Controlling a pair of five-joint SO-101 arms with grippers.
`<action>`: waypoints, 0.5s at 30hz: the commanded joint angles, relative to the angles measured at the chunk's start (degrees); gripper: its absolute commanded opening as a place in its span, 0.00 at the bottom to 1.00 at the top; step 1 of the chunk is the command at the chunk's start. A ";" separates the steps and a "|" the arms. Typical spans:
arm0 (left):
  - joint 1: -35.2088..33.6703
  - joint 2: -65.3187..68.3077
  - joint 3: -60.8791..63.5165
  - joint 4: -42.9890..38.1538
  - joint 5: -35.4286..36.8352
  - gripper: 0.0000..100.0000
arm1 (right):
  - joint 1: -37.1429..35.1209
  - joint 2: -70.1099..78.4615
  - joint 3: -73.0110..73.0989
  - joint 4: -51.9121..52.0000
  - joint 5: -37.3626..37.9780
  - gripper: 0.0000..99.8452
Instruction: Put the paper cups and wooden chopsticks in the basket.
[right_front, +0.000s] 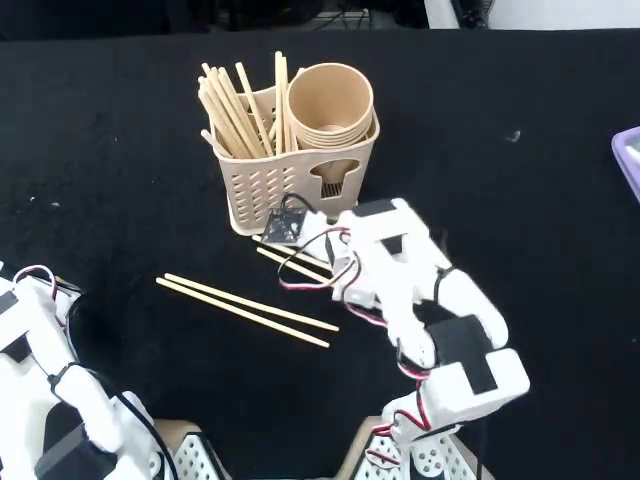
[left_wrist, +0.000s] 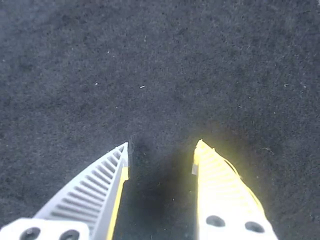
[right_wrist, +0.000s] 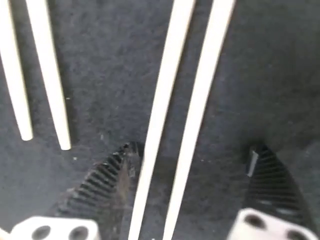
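A beige slotted basket (right_front: 300, 178) stands at the back of the black cloth, holding stacked paper cups (right_front: 331, 105) and a bunch of wooden chopsticks (right_front: 235, 110). A loose pair of chopsticks (right_front: 245, 308) lies in front of it. A second pair (right_front: 292, 260) lies closer to the basket, under my right gripper (right_front: 322, 258). In the right wrist view this pair (right_wrist: 200, 100) runs between the open fingers of my right gripper (right_wrist: 192, 155), near the cloth, and the other pair (right_wrist: 35, 75) lies off to one side. My left gripper (left_wrist: 162, 150) hangs open over bare cloth.
The left arm (right_front: 40, 370) sits at the front left corner, well away from the chopsticks. A purple object (right_front: 628, 155) shows at the right edge. The arm bases (right_front: 300, 460) stand at the front edge. Black cloth (right_front: 520, 200) covers the table.
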 joint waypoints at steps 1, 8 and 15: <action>-0.40 -0.26 -0.31 -0.79 -0.26 0.21 | 4.57 2.95 -5.23 -0.62 -0.09 0.25; -0.40 -0.26 -0.31 -0.79 -0.26 0.21 | 4.40 3.91 -4.44 2.64 -0.09 0.04; -0.40 -0.26 -0.31 -0.79 -0.26 0.21 | 4.48 -0.13 -4.18 5.19 -0.09 0.01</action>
